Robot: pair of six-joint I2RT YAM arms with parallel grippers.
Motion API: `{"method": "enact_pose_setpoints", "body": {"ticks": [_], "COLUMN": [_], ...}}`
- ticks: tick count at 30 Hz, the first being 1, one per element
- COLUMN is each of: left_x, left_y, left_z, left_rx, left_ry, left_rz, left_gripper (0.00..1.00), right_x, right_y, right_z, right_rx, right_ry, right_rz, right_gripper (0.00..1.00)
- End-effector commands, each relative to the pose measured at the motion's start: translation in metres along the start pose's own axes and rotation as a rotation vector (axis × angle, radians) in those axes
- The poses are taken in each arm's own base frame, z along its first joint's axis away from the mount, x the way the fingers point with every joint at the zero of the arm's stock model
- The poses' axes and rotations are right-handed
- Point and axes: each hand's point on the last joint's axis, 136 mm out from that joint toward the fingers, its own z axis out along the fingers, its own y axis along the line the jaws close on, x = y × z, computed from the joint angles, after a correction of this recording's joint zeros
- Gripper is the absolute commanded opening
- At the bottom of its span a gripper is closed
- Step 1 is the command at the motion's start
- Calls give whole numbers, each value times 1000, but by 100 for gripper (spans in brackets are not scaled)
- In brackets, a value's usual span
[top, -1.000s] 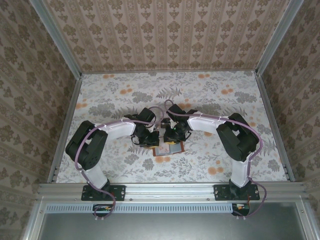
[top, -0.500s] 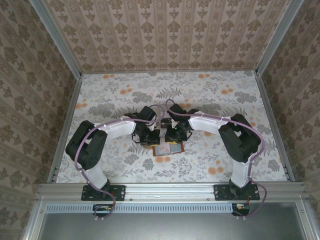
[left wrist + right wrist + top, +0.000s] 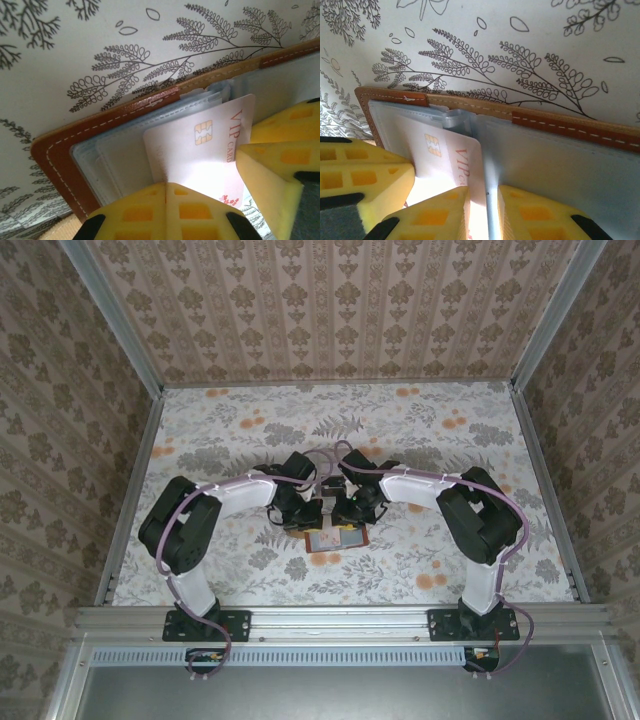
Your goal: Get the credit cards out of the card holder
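Top camera: high behind arm bases point(image 3: 208, 625), looking down over table point(image 3: 400, 430). Wrist cameras: very near, angled down toward far edge; both share holder point(image 3: 55, 155), card point(image 3: 200, 150).

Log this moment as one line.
VIP card: partway out of card holder | left gripper: shut at card's edge | right gripper: astride card, grip unclear

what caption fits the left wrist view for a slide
VIP credit card poking from the open card holder, shut left gripper at its corner
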Motion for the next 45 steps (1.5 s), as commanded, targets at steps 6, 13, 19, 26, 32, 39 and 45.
{"method": "enact_pose_setpoints", "body": {"ticks": [6, 13, 19, 26, 32, 39, 45], "left_x": [10, 10, 9, 10, 10, 11, 12], "left_y": [11, 12, 12, 12, 12, 13, 15], "left_z": [5, 2, 2, 0, -1, -2, -2], "left_rx": [-53, -66, -66, -68, -68, -65, -65], "left_ry": [54, 50, 46, 46, 41, 36, 32], "left_rz": [11, 15, 18, 22, 22, 18, 16], "left_gripper": [2, 2, 2, 2, 2, 2, 2], "right_x": [1, 0, 0, 1, 1, -1, 0], "right_y": [15, 27, 26, 17, 1, -18, -26], "right_z": [-1, -10, -11, -13, -18, -32, -42], "right_rx": [-138, -203, -201, -153, -77, 24, 93], "right_ry": [17, 9, 8, -1, -17, -45, -46], "right_rz": [45, 53, 55, 47, 32, 0, -29], "right_gripper": [23, 22, 17, 9, 8, 8, 8]}}
